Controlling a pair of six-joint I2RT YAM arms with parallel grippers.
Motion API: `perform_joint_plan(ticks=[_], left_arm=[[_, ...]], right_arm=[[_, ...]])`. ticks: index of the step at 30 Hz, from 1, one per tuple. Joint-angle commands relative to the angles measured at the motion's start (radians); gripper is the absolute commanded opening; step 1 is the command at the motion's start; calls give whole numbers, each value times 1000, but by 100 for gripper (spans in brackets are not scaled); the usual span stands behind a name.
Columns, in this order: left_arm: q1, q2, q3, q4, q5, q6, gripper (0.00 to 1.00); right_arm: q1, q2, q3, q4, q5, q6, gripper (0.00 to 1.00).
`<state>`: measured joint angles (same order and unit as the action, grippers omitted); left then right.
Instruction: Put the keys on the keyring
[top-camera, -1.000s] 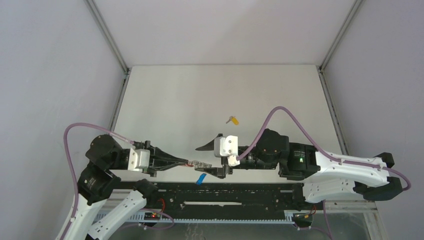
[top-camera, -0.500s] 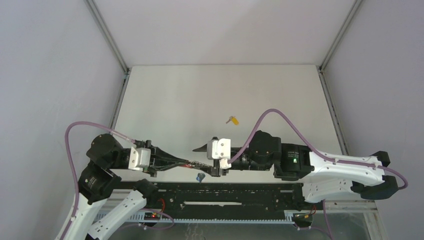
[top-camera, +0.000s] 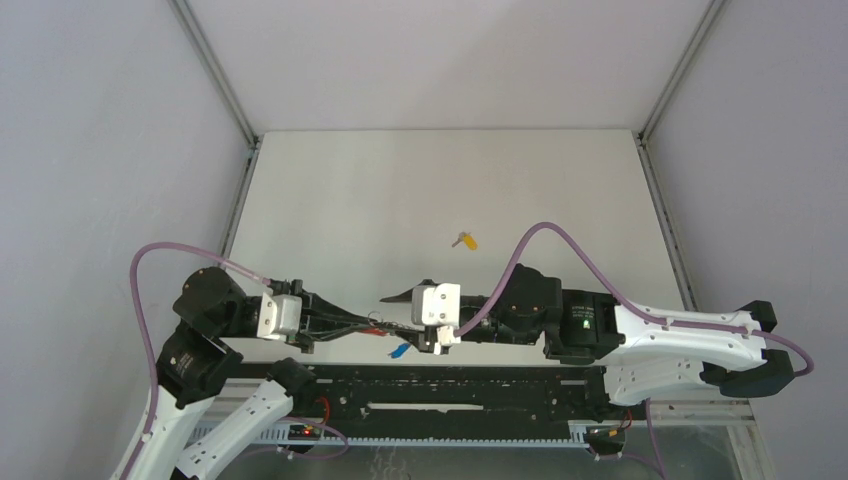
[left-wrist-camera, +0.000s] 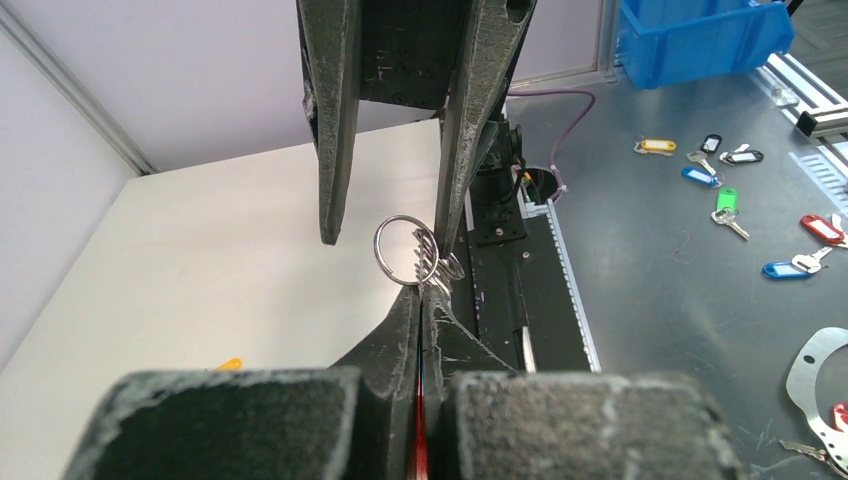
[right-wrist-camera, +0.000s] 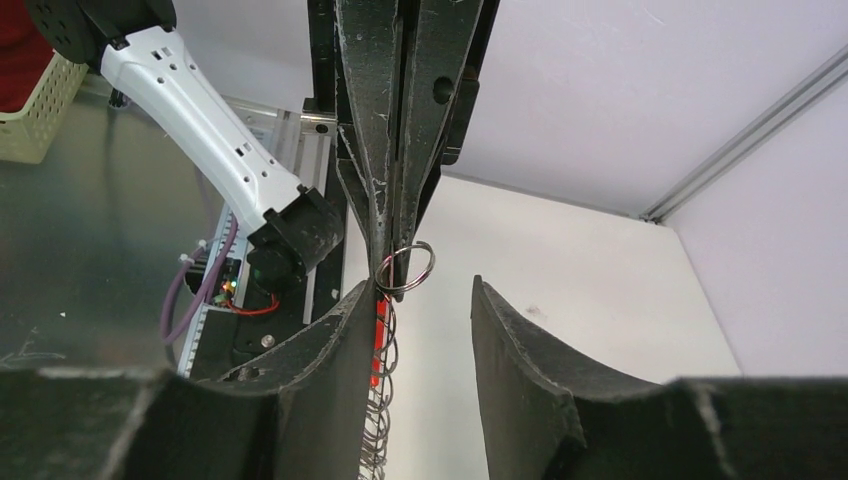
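Keys, two on the white table: blue (top-camera: 399, 351), yellow (top-camera: 464, 240); one keyring (left-wrist-camera: 428, 262)

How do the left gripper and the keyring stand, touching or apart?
Touching. The left wrist view shows the left gripper shut on the keyring, its metal ring sticking out beyond the jaws.

Blue plastic bin (left-wrist-camera: 700, 40) beyond a grey metal bench (left-wrist-camera: 660, 300), cream slotted basket (right-wrist-camera: 40, 120).

I count one blue key (top-camera: 399, 351) and one yellow key (top-camera: 464, 240) on the white table; one keyring (left-wrist-camera: 403, 252); two end effectors, the left end effector (left-wrist-camera: 424, 298) and the right end effector (right-wrist-camera: 420, 295).
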<state>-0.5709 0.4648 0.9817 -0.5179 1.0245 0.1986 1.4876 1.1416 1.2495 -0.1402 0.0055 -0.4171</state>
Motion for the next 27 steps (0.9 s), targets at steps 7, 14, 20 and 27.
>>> perform_joint_plan(ticks=[7,14,20,27], left_arm=[[2,5,5,35,20,-14,0],[2,3,2,28,13,5,0],[2,-1,4,14,17,27,0],[2,-12,10,-56,124,150,0]], right_arm=[[5,3,35,63,-43,3,40],[-16,-5,36,58,-142,60,34],[-104,-44,35,58,-279,191,28],[-286,-74,35,5,-530,300,53]])
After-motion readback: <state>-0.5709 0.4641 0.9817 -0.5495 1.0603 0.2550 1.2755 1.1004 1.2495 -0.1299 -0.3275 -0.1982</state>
